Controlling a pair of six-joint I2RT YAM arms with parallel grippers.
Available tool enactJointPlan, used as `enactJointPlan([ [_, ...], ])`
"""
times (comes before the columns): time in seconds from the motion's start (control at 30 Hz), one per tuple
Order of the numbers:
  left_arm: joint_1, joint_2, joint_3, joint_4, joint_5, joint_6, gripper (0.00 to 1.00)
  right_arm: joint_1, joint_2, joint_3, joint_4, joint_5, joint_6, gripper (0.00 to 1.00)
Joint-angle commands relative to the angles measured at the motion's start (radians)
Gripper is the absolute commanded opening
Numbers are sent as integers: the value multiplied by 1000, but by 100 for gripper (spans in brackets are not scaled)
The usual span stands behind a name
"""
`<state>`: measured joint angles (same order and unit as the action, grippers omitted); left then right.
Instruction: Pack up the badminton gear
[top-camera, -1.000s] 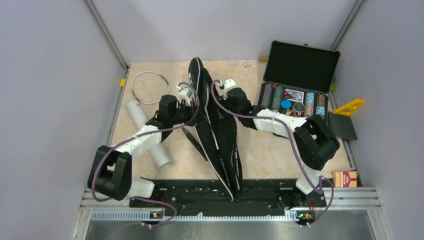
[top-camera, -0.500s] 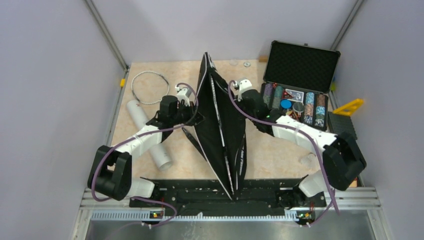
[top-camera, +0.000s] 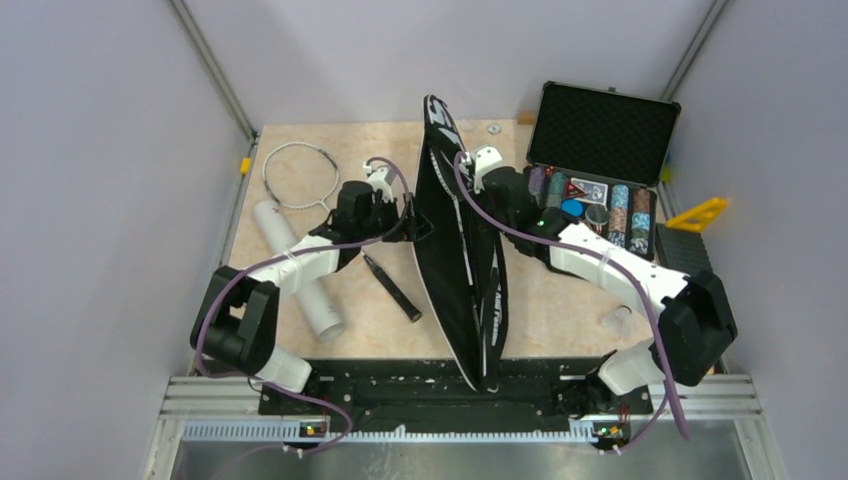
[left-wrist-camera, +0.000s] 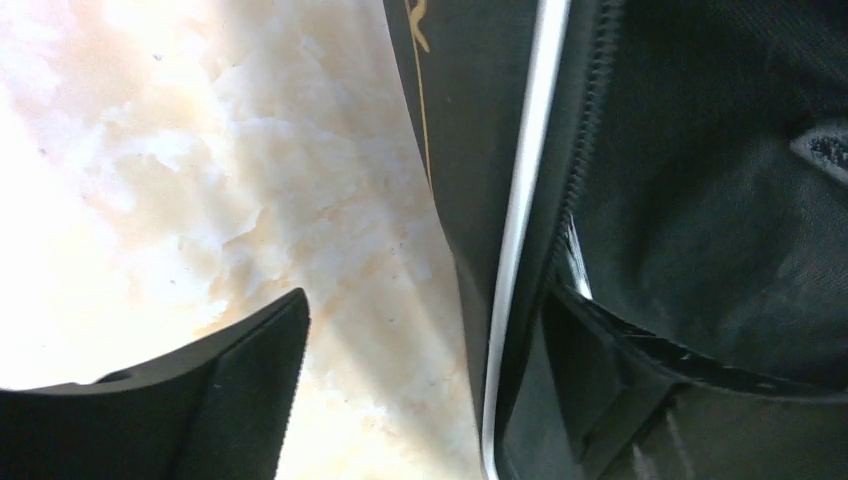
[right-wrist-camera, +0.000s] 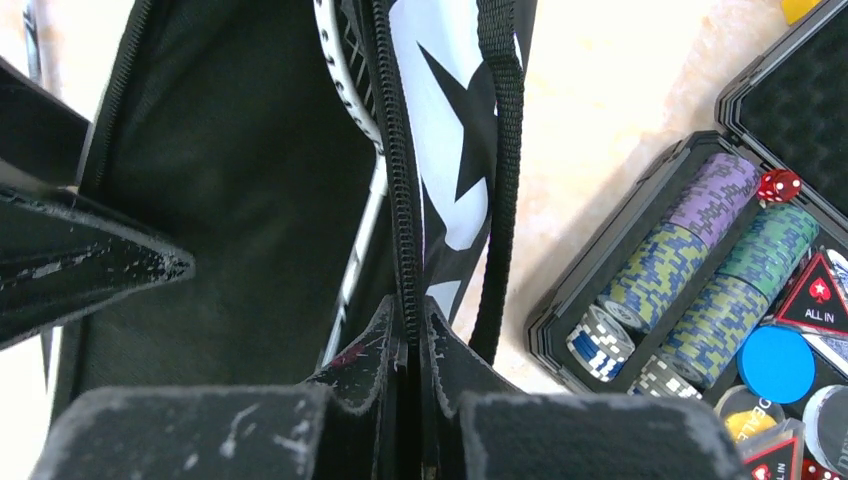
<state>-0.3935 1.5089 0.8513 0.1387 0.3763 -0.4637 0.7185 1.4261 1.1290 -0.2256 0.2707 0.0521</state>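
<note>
Right wrist | right gripper (right-wrist-camera: 408, 330) pinching bag (right-wrist-camera: 230, 200) edge | left gripper (top-camera: 413, 225) spread | 1 racket (right-wrist-camera: 336, 60) half-hidden inside

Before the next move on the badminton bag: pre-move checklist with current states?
1. Hold on the bag: ok, the right gripper is shut on its zip edge.
2. Free hand: ok, the left gripper has its jaws open at the bag's edge and grips nothing.
3. One racket in: ok, the first racket shows its white frame inside the bag.
4. Other racket in: not ok, the second racket lies on the table, left of the bag.
5. Tube packed: not ok, the tube lies on the table by the left arm.
6. Where the shuttlecocks are: cannot tell.
</note>
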Motion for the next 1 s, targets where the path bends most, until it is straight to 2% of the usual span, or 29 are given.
enactJointPlan([
  [0.0,-5,-55,23,-12,-87,-1,93,20,35,98,29,97,11,0],
  [0.13,-4,-176,-28,-104,-231,-12,94,30,69,112,18,159,49,0],
  [0.3,-2,-320,-99,-265,-614,-119,97,50,79,92,64,125,55,0],
  [0.43,25,-348,-138,-390,-852,-271,99,50,66,48,111,95,58,0],
  [0.5,64,-328,-129,-442,-864,-302,99,50,60,29,121,88,55,0],
  [0.63,184,-222,-90,-447,-709,-322,99,50,44,-5,163,50,45,0],
  [0.67,201,-187,-72,-445,-709,-324,99,50,39,-12,169,44,43,0],
  [0.97,235,89,196,-587,-851,-328,99,50,24,-50,200,54,37,0],
])
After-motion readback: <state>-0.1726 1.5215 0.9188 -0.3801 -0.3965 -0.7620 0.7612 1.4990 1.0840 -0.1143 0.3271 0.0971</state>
